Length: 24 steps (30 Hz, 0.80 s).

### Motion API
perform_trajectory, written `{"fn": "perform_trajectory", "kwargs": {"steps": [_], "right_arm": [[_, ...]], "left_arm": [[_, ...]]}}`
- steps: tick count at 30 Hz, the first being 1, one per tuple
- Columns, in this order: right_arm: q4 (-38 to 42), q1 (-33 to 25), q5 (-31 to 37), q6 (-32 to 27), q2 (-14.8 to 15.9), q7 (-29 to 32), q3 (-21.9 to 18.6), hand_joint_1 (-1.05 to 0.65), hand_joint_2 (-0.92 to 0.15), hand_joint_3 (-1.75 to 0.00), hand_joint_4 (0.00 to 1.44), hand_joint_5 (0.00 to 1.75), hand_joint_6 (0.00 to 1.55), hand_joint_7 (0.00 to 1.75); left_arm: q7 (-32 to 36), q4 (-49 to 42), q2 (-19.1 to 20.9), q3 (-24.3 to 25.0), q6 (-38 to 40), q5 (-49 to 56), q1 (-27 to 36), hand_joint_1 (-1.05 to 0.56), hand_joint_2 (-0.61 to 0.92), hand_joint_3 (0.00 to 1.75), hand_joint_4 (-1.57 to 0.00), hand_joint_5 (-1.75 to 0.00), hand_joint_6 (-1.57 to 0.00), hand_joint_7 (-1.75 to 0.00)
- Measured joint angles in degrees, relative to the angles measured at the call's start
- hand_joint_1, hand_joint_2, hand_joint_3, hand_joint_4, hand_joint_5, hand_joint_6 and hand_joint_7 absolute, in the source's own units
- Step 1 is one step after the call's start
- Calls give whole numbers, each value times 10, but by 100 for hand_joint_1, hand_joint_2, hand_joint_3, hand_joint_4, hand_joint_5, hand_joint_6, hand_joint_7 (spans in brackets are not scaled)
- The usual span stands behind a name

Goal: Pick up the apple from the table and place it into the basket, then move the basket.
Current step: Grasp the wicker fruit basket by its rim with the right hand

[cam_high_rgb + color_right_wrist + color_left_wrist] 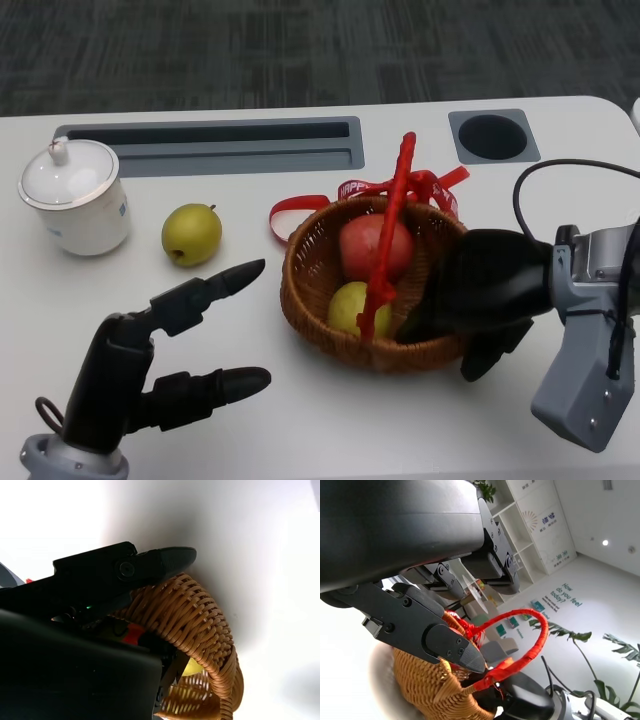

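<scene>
A red apple (375, 245) lies inside the wicker basket (300, 270), next to a yellow-green fruit (350, 305). The basket's red-wrapped handle (392, 220) stands upright over them. My right hand (485, 285) grips the basket's right rim, fingers inside and thumb outside. The right wrist view shows a finger (150, 565) lying over the woven rim (200, 620). My left hand (170, 360) hovers just left of the basket, fingers spread and holding nothing. In the left wrist view its fingers (435, 630) point at the basket (420, 690).
A green pear-like fruit (191, 234) sits on the table left of the basket. A white lidded cup (75, 195) stands at the far left. A long grey recess (210, 145) and a round hole (492, 136) lie along the back.
</scene>
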<state>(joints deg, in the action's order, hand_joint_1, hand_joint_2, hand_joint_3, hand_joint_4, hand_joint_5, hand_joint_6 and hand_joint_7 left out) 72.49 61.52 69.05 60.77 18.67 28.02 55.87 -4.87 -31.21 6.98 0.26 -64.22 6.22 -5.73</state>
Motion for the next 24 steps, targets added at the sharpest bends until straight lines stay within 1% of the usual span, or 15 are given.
{"fn": "perform_trajectory", "kwargs": {"steps": [2,5,11,15,19,24], "right_arm": [[3,3,0,1,-5,7,4,-28,-88,-8,95,4,81,3],[11,12,-9,0,-10,-3,-1,-22,-85,-1,98,4,84,2],[26,19,-59,-12,-14,-65,-40,-24,-91,-2,103,5,91,4],[30,17,-81,-23,-15,-94,-55,-23,-92,-3,103,5,91,3],[31,12,-99,-33,-15,-111,-66,-24,-92,-5,108,7,92,2],[32,4,-104,-42,-15,-113,-73,-26,-92,-8,111,8,92,2]], "left_arm": [[3,0,-3,1,0,-2,0,-42,82,0,-75,-2,-70,-1],[4,0,-8,2,-1,-4,0,-40,82,0,-76,-2,-71,-1],[10,3,-14,9,-2,-3,3,-40,82,0,-78,-2,-72,-1],[18,5,-16,16,-6,2,7,-41,81,0,-80,-3,-73,-1],[22,8,-17,19,-8,4,12,-40,81,0,-80,-2,-74,-1],[22,21,-17,19,-9,4,20,-38,80,0,-82,-2,-75,-1]]}}
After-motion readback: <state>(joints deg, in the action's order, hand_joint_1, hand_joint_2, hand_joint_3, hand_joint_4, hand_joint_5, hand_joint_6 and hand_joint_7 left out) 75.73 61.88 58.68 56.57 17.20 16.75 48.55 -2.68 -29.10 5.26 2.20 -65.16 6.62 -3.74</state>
